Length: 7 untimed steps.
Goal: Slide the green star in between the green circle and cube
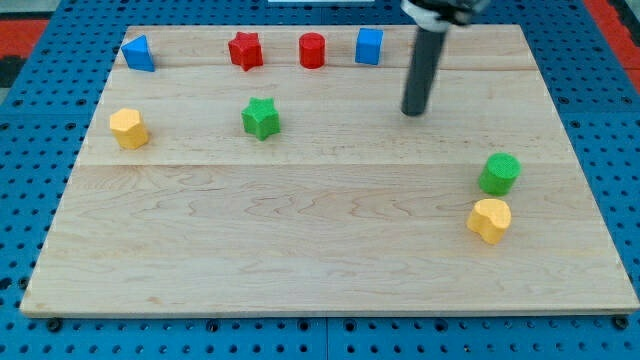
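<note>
The green star point(260, 118) lies on the wooden board point(300, 250) in the upper left part of the view. The green circle point(499, 173) lies at the view's right. The blue cube point(369, 46) stands near the board's top edge, right of centre. My tip point(413, 112) rests on the board well to the right of the green star, below and right of the blue cube and above left of the green circle. It touches no block.
A blue triangular block point(138, 53), a red star point(245, 50) and a red cylinder point(312, 50) line the top edge. A yellow block point(129, 128) sits at the left. Another yellow block point(489, 220) lies just below the green circle.
</note>
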Available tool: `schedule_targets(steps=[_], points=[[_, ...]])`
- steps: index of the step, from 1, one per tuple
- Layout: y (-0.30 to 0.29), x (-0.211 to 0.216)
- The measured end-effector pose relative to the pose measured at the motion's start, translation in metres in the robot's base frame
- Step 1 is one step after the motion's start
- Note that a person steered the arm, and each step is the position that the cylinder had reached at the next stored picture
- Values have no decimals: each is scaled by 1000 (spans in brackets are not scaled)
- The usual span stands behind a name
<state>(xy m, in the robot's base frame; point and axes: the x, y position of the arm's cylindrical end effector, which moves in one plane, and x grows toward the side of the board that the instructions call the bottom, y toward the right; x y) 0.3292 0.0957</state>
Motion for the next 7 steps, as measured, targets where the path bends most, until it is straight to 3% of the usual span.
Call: schedule_targets(steps=[1,2,3,4,5,6,7], points=[[-70,-44],[-217,-36],[-252,29],[-209,61],[-196,33],[-126,70],[-61,70]])
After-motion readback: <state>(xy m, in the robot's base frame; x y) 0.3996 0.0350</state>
